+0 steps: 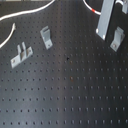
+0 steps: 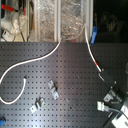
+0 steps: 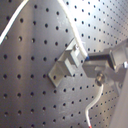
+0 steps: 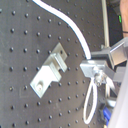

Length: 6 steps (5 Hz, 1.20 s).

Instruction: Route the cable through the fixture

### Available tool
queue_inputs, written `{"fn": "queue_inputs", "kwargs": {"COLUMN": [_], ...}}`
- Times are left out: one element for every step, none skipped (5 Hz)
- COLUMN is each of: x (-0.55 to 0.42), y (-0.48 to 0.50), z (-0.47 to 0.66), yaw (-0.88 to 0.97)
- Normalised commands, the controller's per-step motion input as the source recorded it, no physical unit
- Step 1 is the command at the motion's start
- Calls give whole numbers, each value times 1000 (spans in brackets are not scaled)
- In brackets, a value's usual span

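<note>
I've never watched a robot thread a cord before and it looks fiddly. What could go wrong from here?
Two risks, I would guess. The long thin white cable runs beside the small grey metal upright fixture, not in its slot, so a slightly off approach could miss the slot. The robot's fingers sit close to that bracket and might bump it. Whether their hold on the cord is firm, the pictures do not show.

Dim, soft, blurry frames — glare off pale metal.

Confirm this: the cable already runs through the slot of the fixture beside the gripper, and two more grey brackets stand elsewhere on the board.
Not through it. In the second wrist view the cable passes beside the fixture, outside its slot. The rest holds.
</note>
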Motion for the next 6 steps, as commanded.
{"fn": "queue_inputs", "kwargs": {"x": [-415, -480, -38, -374, -351, -265], "y": [-290, -219, -37, -42, 125, 180], "z": [120, 86, 2, 17, 5, 3], "yaw": [0, 54, 0, 323, 366, 29]}}
